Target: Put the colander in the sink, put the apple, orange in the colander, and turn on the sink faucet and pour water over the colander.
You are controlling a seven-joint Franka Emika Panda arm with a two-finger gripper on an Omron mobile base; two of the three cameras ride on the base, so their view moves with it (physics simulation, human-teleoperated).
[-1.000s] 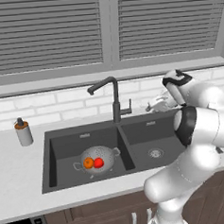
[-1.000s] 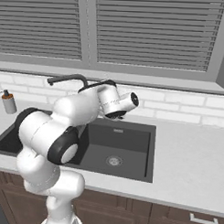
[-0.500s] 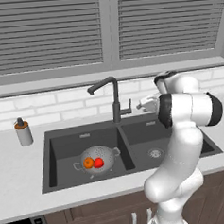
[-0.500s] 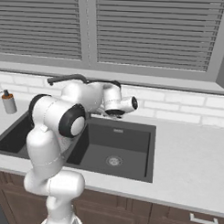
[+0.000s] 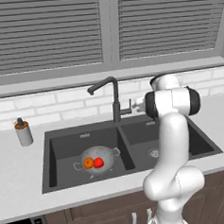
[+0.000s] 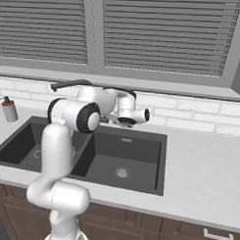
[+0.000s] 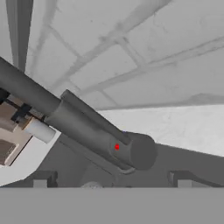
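Gripper [image 5: 133, 104] fingers are spread wide and hold nothing (it sits just beside the sink faucet [image 5: 114, 98], near its small side lever). Colander [image 5: 97, 158] rests low in the left basin of the sink [image 5: 130, 148], well apart from the hand, with the orange [image 5: 88, 163] and apple [image 5: 98, 162] inside.

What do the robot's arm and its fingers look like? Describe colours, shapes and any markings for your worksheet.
The arm is glossy white, built of thick rounded tube sections joined by bulbous elbows. Dark grey to black bands and round caps mark its joints, one large dark disc showing at the elbow. No cables or printed markings are visible. The gripper is a small white block; its fingers are too small to make out here.
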